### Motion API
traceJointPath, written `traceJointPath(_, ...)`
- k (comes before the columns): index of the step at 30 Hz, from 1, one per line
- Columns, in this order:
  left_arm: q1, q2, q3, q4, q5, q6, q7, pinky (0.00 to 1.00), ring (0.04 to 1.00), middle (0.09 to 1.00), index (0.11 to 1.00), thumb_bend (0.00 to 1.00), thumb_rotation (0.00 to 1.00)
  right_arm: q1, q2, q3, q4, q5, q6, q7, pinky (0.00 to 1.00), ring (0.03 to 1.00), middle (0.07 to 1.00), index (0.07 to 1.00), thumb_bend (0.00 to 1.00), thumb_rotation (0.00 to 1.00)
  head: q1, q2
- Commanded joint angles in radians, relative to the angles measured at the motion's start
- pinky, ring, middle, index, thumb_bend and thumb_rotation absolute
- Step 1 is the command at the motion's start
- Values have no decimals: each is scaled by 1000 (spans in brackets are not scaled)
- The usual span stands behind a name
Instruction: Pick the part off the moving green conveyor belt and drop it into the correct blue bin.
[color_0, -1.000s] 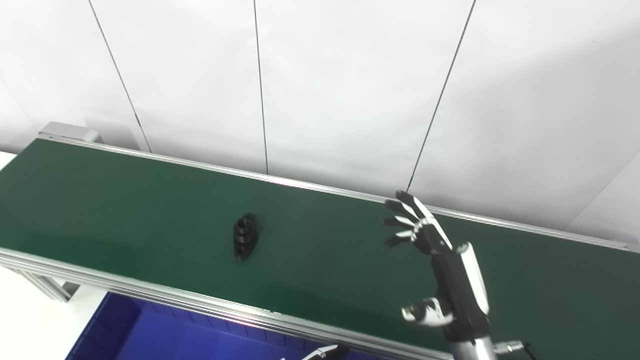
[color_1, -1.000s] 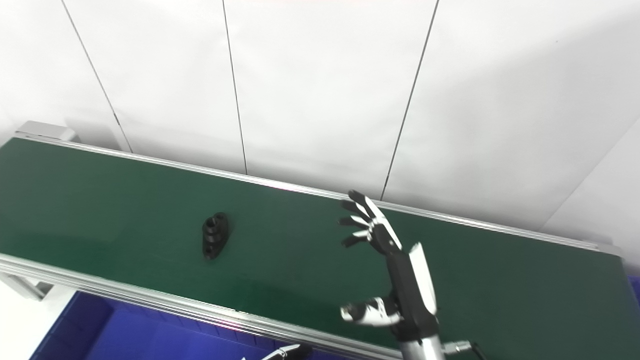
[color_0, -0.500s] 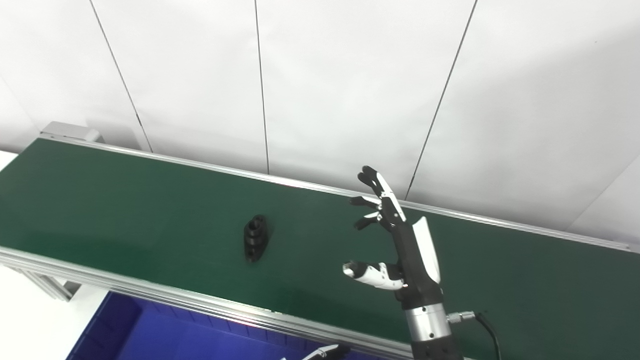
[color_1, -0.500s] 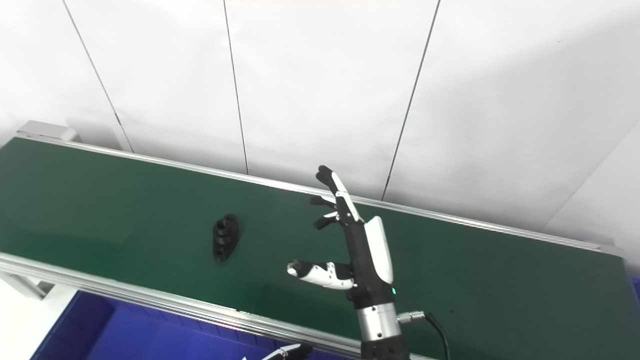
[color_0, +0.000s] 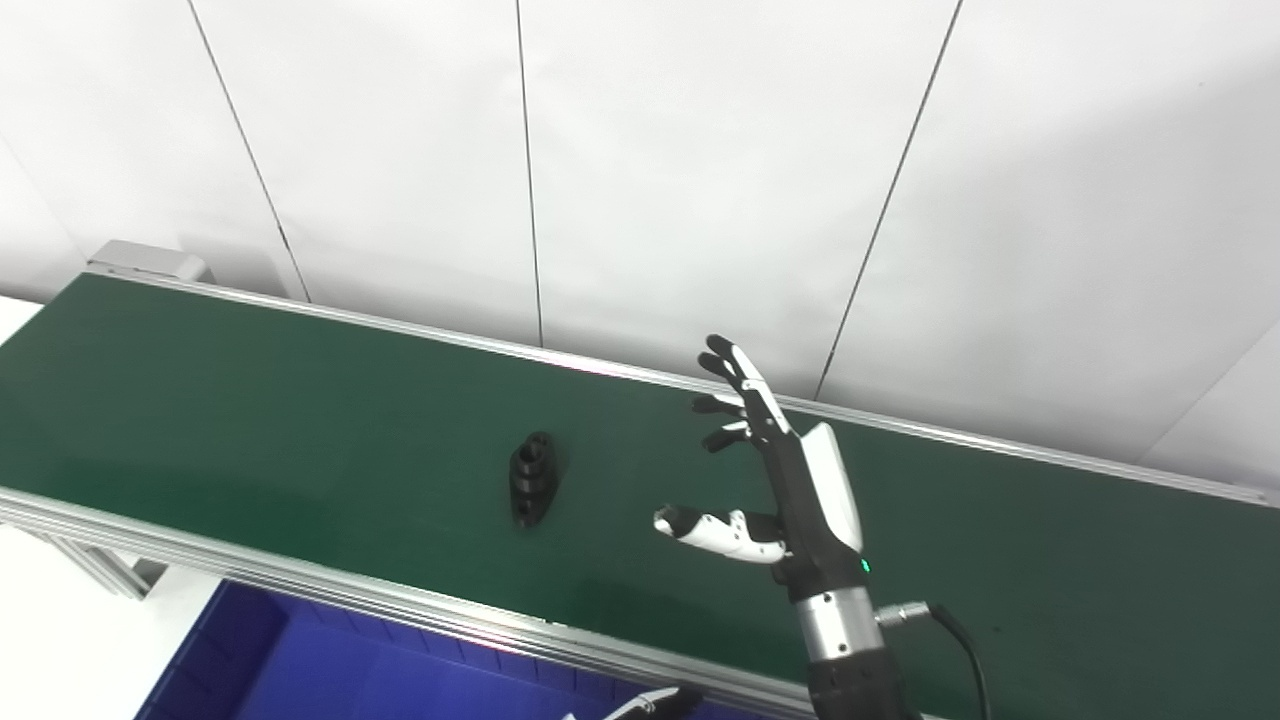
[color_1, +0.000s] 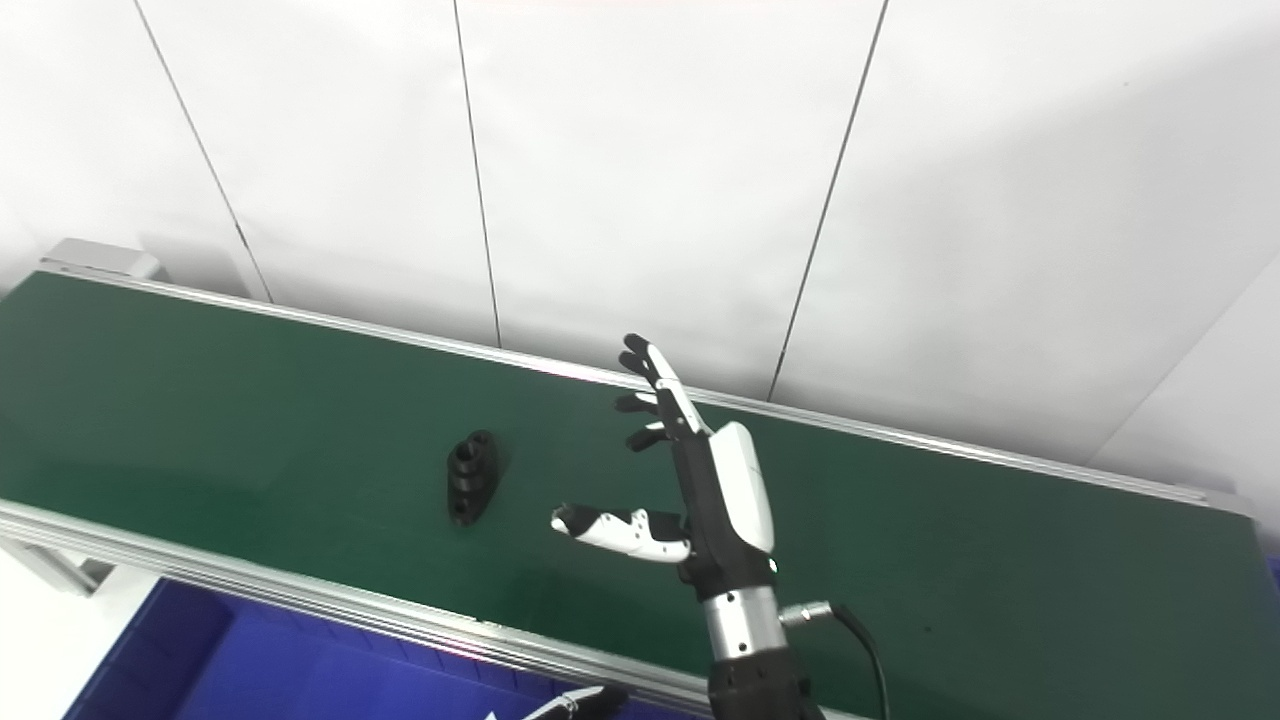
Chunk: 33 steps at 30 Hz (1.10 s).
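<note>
White panelled wall behind a green conveyor belt.
A black part lies on the belt about midway between its rails; the right robot hand hovers just right of it, spread, holding nothing. A blue bin sits below; the left robot hand barely shows, state unclear.

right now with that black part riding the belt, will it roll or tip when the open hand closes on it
The black part looks rigid, likely molded plastic, so it probably won't flex. Its elongated flat base lies on the green belt, so rolling seems unlikely. The raised round boss may make it tip if the open right hand nudges one end.
</note>
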Motion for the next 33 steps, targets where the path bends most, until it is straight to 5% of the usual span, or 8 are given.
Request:
traceJointPath(1, -4, -48, -26, 17, 10, -16, -18, 770, 820, 831, 822, 1000, 934, -52, -7, 5, -3, -9, -34, -26, 565, 723, 867, 926, 958, 796, 0, 1)
traceJointPath(16, -10, -65, -21, 28, 22, -16, -21, 775, 821, 832, 823, 998, 936, -264, -83, 47, 185, -88, -69, -66, 544, 703, 866, 932, 986, 809, 18, 1)
traceJointPath(33, -22, -87, -19, 55, 15, -16, -27, 787, 824, 829, 818, 1000, 940, -423, -131, 191, 410, -207, -14, -6, 553, 759, 858, 889, 1000, 749, 29, 1)
